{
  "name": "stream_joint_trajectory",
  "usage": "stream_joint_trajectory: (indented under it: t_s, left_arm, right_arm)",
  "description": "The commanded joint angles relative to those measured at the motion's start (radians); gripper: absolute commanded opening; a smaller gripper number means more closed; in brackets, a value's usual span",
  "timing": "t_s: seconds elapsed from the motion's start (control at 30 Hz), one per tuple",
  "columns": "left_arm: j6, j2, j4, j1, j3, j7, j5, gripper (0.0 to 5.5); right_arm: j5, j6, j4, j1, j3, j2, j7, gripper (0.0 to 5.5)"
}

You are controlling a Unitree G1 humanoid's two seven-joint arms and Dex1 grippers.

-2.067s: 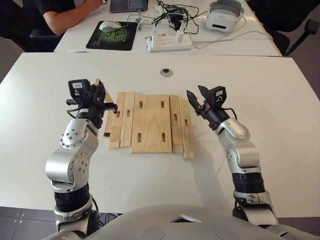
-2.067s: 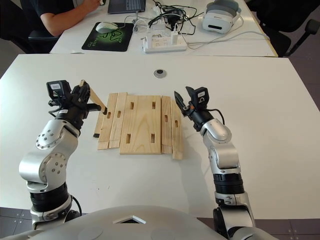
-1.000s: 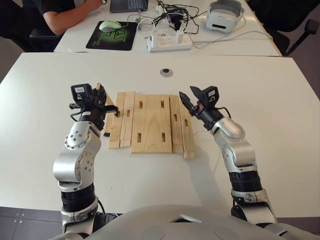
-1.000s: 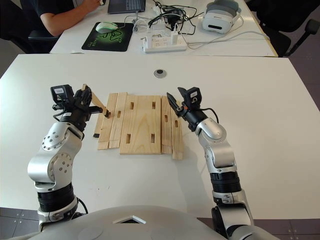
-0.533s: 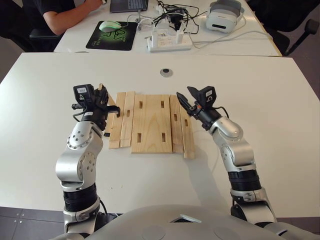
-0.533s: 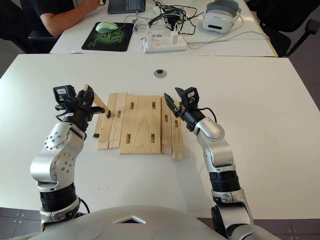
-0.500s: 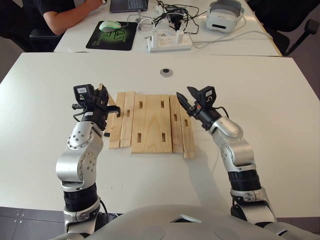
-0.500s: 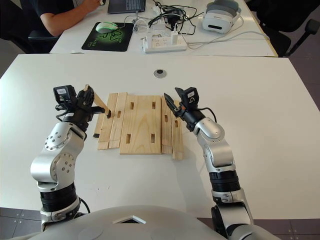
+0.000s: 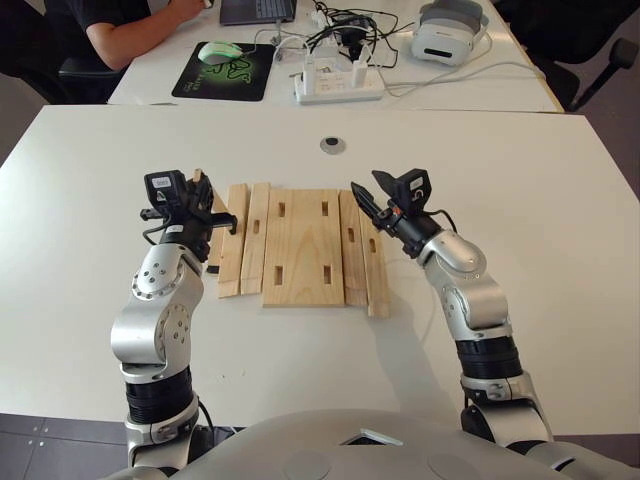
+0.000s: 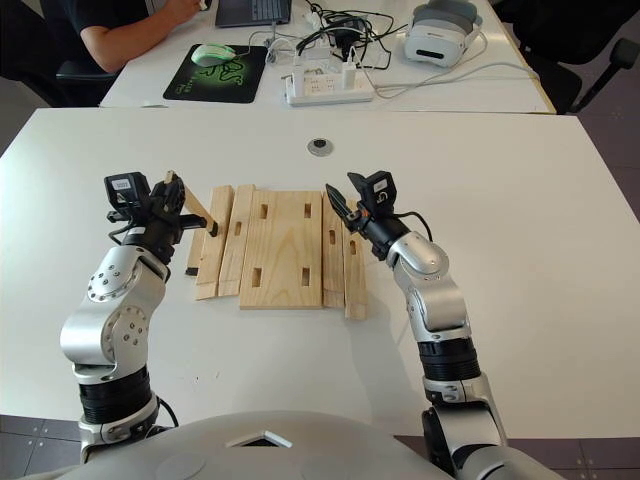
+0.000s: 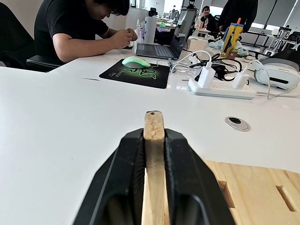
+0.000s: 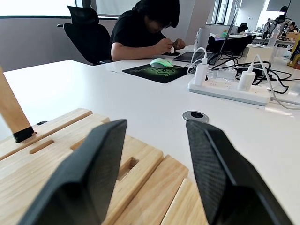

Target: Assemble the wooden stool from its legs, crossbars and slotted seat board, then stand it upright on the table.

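The slotted seat board (image 9: 303, 245) lies flat mid-table, with wooden slats on its left (image 9: 245, 235) and right (image 9: 362, 250). My left gripper (image 9: 200, 208) is at the left edge of this set, shut on a wooden leg (image 10: 198, 211) with a black tip. The leg slants down toward the left slats and shows between the fingers in the left wrist view (image 11: 153, 154). My right gripper (image 9: 375, 205) hovers open well above the right slats, with nothing between its fingers (image 12: 84, 187). The wood pieces (image 12: 140, 173) lie well below it.
A round grommet (image 9: 332, 145) sits in the table behind the boards. On the far desk are a power strip (image 9: 338, 85), a mouse pad (image 9: 225, 70) and a white headset (image 9: 452, 30). Bare tabletop lies to the left and right of the wood.
My right gripper has moved left, from beside the right slats to over them. My left gripper with the leg has stayed about in place beside the left slats.
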Motion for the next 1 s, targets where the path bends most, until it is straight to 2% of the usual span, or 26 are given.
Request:
stream_joint_trajectory:
  t_s: [0.03, 0.4, 1.0]
  left_arm:
    - [0.014, 0.011, -0.001, 0.021, -0.016, -0.006, 0.023, 0.44]
    - [0.008, 0.001, -0.054, 0.143, -0.121, 0.003, 0.109, 0.44]
    - [-0.04, 0.003, 0.031, 0.128, -0.121, -0.039, 0.125, 0.44]
  right_arm:
    - [0.004, 0.017, -0.019, -0.01, -0.001, 0.0, 0.001, 2.35]
    - [-0.031, 0.027, -0.073, 0.003, 0.037, -0.039, 0.02, 2.35]
    - [-0.027, 0.028, -0.037, -0.006, 0.019, -0.035, 0.021, 2.35]
